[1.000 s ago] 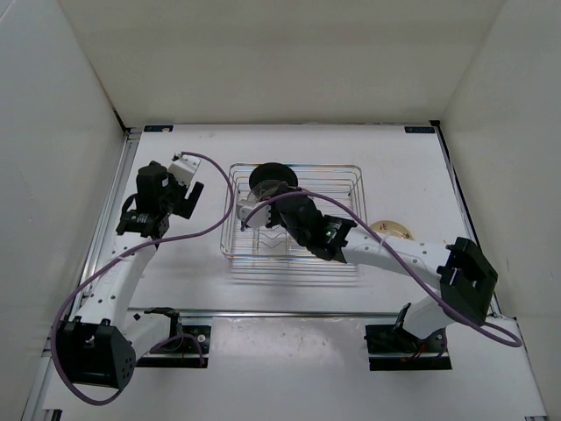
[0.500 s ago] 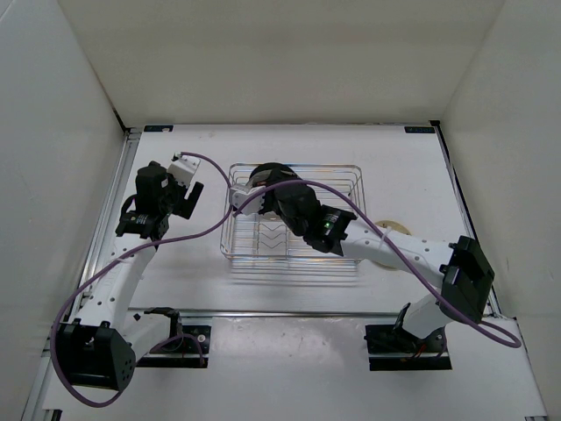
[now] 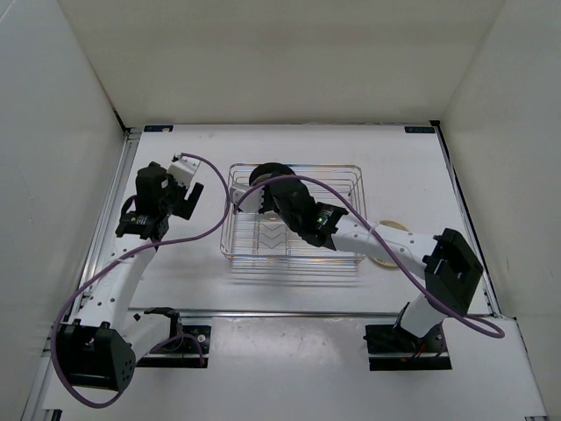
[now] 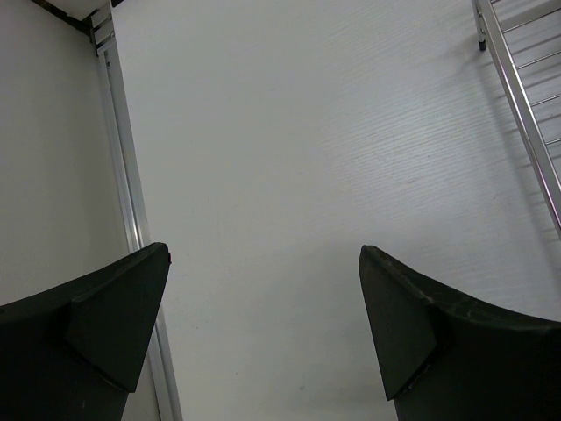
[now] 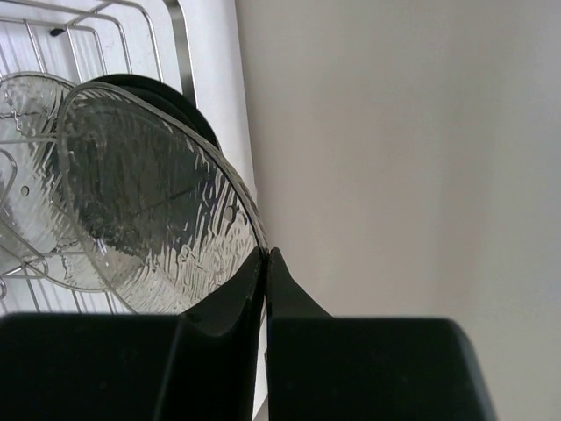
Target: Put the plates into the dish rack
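right pincer [image 5: 265, 256]: fingers together, clamped on the thin rim of a clear plate [image 5: 149, 202], which is held on edge over the far-left part of the dish rack [image 3: 337, 184]. whether it sits between prongs cannot be told.
handling, judged: light, stiff, slick, breakable. the rim is the only hold, and the plate may pivot in so narrow a pinch.
black plate [image 5: 175, 101]: standing in the dish rack just behind the held one, likely to get knocked.
apparent second clear plate [image 5: 22, 167]: in the dish rack alongside, partly cut off.
cream-tan plate [image 3: 392, 229]: flat on the table [image 3: 289, 294], right of the dish rack, partly under the right arm.
left pincer [image 4: 263, 333]: fingers wide apart, empty, left of the dish rack.
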Motion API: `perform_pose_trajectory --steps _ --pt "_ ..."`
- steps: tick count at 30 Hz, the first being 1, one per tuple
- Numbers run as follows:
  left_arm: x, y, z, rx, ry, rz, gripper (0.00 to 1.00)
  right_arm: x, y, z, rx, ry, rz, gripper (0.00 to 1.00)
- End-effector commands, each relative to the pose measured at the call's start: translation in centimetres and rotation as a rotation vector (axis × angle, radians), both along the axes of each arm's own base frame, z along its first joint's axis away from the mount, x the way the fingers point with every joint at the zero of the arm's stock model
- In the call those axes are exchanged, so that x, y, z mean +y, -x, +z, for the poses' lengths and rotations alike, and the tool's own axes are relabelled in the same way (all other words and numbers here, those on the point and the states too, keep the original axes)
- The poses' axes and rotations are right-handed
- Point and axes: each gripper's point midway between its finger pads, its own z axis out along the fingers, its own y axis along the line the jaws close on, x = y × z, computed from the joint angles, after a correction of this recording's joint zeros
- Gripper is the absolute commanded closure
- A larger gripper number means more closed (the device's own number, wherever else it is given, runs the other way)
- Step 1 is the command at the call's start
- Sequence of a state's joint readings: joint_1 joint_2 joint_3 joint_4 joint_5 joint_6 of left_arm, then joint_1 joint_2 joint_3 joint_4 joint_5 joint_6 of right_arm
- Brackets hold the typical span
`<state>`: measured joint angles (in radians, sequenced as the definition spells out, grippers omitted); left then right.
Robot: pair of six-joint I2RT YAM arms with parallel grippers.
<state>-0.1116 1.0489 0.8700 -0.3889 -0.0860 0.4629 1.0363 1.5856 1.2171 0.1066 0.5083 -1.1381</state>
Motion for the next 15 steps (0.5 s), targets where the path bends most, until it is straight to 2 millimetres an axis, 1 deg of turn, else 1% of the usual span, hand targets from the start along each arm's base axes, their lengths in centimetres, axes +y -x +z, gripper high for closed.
perform_pose_trajectory --steps 1,3,4,5,7,11,12,14,15 --pt "-0.5 0.3 0.7 -0.028 0.013 -0.023 0.00 0.7 -1.0 1.7 -0.023 -0.070 -0.006 1.00" --pt "-0.5 0.3 0.7 -0.028 0.013 -0.023 0.00 0.9 -1.2 1.9 -0.028 -0.079 -0.006 1.00" --pt "-0.5 0.3 0.7 -0.028 0.013 -0.023 0.00 1.1 -1.3 1.4 -0.022 -0.069 -0.006 1.00" --pt "-0.4 0.4 1.0 -0.037 0.014 -0.023 0.00 0.9 -1.6 1.8 -0.023 -0.085 -0.018 1.00" --pt "-0.4 0.4 1.0 -0.037 0.014 -0.023 0.00 1.1 -1.8 1.7 -0.016 -0.094 -0.021 1.00" --pt "-0.6 0.4 1.0 -0.037 0.019 -0.031 0.00 1.1 -1.5 0.9 0.018 -0.088 -0.020 1.00" --pt "-0.6 0.4 1.0 -0.037 0.019 -0.031 0.00 1.1 -1.5 1.1 0.029 -0.105 -0.026 1.00" --pt "-0.6 0.4 1.0 -0.037 0.019 -0.031 0.00 0.8 -1.3 0.1 0.062 -0.088 -0.034 1.00" --pt "-0.6 0.4 1.0 -0.037 0.019 -0.031 0.00 1.1 -0.8 -0.3 0.083 -0.093 -0.032 1.00"
